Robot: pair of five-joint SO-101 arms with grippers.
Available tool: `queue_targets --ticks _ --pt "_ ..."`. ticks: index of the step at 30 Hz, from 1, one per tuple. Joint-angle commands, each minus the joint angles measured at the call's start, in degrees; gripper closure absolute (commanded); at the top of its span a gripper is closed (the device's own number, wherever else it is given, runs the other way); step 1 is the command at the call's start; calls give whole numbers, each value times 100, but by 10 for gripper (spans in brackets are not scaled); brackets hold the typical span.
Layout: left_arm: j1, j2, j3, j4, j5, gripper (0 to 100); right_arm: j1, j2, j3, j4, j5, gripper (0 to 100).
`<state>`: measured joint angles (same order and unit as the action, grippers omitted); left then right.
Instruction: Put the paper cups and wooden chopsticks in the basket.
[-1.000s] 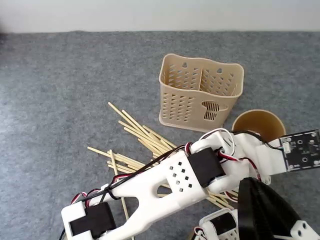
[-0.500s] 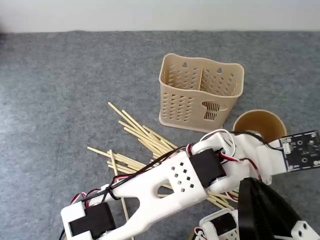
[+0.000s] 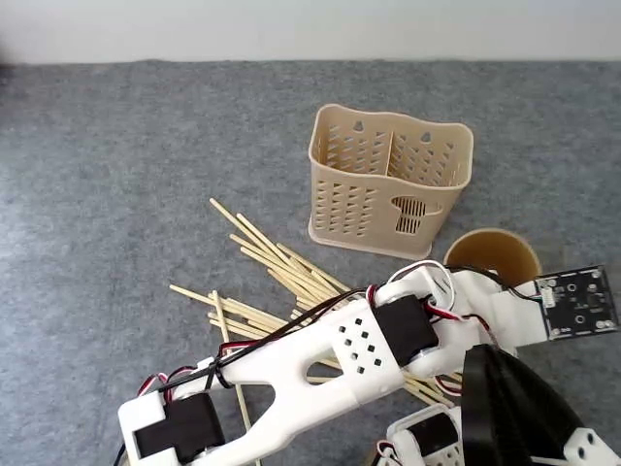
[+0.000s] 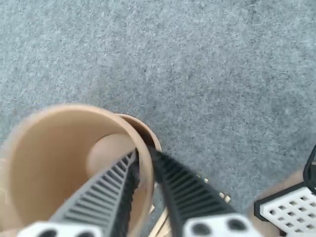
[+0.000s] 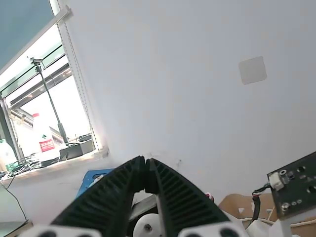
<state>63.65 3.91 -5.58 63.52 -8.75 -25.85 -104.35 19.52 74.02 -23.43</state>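
L gripper (image 4: 143,157) pinching paper cup (image 4: 49,148) rim, R gripper (image 5: 146,178) pressed together, cup beside basket (image 3: 349,199)

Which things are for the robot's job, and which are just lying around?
For the job: brown paper cup, held at its rim by the left gripper; pale wooden chopsticks; beige slotted plastic basket.
Just there: grey felt table cover; plastic bottle on the window ledge; blue box.
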Motion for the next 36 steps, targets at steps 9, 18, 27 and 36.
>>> queue_targets --ticks 9,18,27,36 --pt "-158 -396 -453 299 782 746 -31 31 -97 259 -35 990" --pt "-1257 -396 -919 492 782 746 -40 31 -132 242 -35 990" --pt "-1864 -404 -3204 2576 774 748 -48 31 -132 585 0 988" --pt "-3429 -519 -4831 3710 818 992 -57 31 -97 1684 290 988"
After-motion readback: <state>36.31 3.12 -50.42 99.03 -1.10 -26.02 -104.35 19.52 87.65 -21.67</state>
